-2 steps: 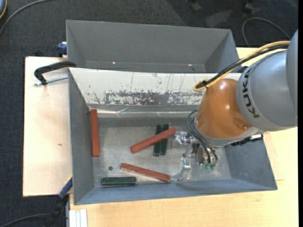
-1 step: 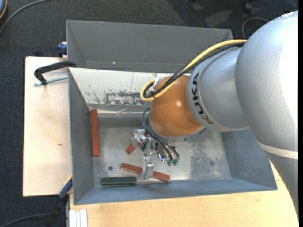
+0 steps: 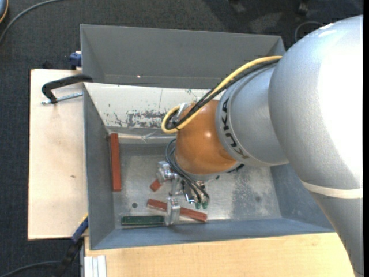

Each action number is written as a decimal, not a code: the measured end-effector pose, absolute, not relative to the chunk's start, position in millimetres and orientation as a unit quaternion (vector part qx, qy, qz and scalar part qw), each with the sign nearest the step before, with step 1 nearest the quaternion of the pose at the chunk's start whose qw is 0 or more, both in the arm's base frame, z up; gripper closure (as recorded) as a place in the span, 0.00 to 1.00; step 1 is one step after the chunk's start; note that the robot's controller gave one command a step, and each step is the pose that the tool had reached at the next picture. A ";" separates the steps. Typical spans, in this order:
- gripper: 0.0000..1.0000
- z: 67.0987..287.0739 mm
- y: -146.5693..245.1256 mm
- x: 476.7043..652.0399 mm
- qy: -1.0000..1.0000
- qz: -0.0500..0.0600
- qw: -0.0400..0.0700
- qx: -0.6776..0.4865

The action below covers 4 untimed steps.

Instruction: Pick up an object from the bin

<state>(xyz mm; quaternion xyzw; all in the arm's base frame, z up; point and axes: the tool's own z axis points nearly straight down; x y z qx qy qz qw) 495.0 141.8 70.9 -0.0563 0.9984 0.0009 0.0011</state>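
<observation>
My gripper (image 3: pixel 172 212) is low in the bin near the front wall, under the orange wrist cover. It stands right over a thin red stick (image 3: pixel 194 214) that lies flat along the front wall and runs on to its left. A dark green stick (image 3: pixel 141 219) lies just left of the gripper against the front wall. A small red piece (image 3: pixel 155 185) rests on the floor a little above and left of the gripper.
A long red bar (image 3: pixel 116 161) lies along the left wall. The arm and its orange cover hide the middle of the bin floor. The front wall is close to the gripper.
</observation>
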 end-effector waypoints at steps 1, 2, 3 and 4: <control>1.00 73.4 142.4 497.2 0.998 0.002 0.005 -0.057; 1.00 74.9 186.0 504.6 0.996 0.002 0.003 0.088; 1.00 198.1 202.8 542.0 0.993 0.004 0.007 0.115; 0.00 192.9 202.0 539.4 0.993 0.001 0.002 0.115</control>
